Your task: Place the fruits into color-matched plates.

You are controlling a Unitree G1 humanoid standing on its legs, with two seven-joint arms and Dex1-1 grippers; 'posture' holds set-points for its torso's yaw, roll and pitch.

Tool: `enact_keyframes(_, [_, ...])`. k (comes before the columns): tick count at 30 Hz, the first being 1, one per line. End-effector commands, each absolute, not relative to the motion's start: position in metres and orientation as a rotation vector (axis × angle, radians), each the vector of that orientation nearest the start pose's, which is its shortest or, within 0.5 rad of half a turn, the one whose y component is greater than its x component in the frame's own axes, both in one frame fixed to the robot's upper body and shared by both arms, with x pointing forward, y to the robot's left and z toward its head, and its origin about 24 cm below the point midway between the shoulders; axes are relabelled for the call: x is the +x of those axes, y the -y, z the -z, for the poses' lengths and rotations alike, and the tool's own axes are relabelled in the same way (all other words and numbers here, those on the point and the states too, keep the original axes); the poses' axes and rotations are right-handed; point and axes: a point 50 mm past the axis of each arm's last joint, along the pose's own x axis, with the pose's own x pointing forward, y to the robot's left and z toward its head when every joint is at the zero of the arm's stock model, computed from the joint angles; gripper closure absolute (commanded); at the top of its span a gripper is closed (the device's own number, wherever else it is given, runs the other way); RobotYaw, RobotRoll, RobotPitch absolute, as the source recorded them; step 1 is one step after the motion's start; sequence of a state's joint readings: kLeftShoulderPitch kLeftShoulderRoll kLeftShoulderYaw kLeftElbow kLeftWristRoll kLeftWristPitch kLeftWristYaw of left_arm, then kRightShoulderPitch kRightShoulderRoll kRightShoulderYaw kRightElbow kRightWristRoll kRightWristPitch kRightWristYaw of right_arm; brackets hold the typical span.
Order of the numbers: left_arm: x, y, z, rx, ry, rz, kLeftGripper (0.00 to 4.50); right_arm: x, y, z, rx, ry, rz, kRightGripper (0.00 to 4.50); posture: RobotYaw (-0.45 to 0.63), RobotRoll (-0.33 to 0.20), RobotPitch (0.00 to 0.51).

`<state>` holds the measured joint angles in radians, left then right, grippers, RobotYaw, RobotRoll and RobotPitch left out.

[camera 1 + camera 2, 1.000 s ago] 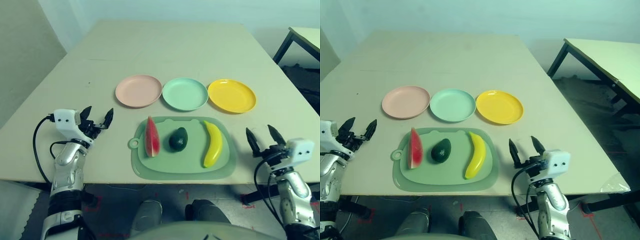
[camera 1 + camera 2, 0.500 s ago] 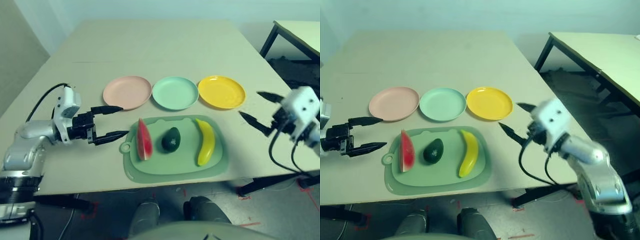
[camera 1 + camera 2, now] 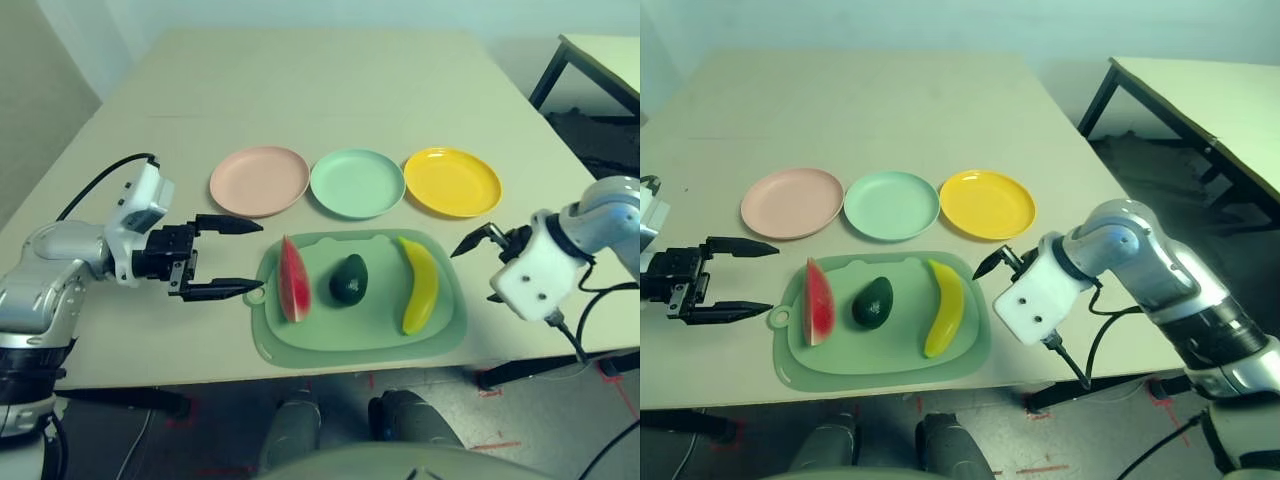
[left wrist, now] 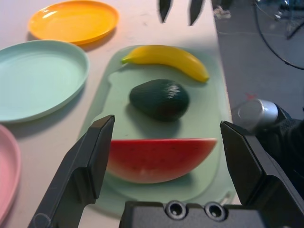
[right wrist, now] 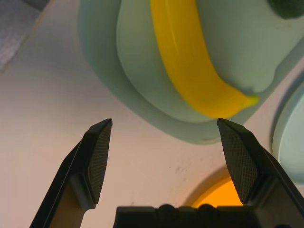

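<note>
A red watermelon wedge (image 3: 293, 293), a dark avocado (image 3: 349, 279) and a yellow banana (image 3: 420, 284) lie side by side on a green cutting board (image 3: 360, 340). Behind it, a pink plate (image 3: 259, 180), a mint plate (image 3: 357, 183) and a yellow plate (image 3: 452, 181) stand in a row with nothing on them. My left gripper (image 3: 255, 257) is open just left of the board, pointing at the watermelon (image 4: 159, 159). My right gripper (image 3: 478, 240) is open just off the board's right edge, facing the banana (image 5: 190, 61), touching nothing.
The board lies close to the table's front edge (image 3: 300, 375). A second table (image 3: 600, 50) stands off to the right across a gap of floor. The far half of the table (image 3: 320, 90) is bare.
The right gripper has moved and turned in towards the board's right edge near the banana. The left gripper has edged a little closer to the watermelon. Both stay open.
</note>
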<state>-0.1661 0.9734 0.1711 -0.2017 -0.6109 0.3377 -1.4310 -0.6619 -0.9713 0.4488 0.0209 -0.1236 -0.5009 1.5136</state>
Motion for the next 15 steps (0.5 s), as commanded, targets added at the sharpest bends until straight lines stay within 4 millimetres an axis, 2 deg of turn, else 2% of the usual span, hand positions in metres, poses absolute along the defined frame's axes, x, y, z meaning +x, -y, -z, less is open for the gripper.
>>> enact_keyframes(1, [0.222,-0.234,-0.181,0.394,-0.218,1.426,0.0,0.275,0.172,-0.165,-1.696,-0.139,-1.737,0.06,0.08,0.0,0.076])
enact_keyframes(15, [0.219,-0.233,-0.18,0.437,-0.257,1.408,0.0,0.288,0.143,-0.148,-1.725,-0.059,-1.793,0.06,0.11,0.0,0.085])
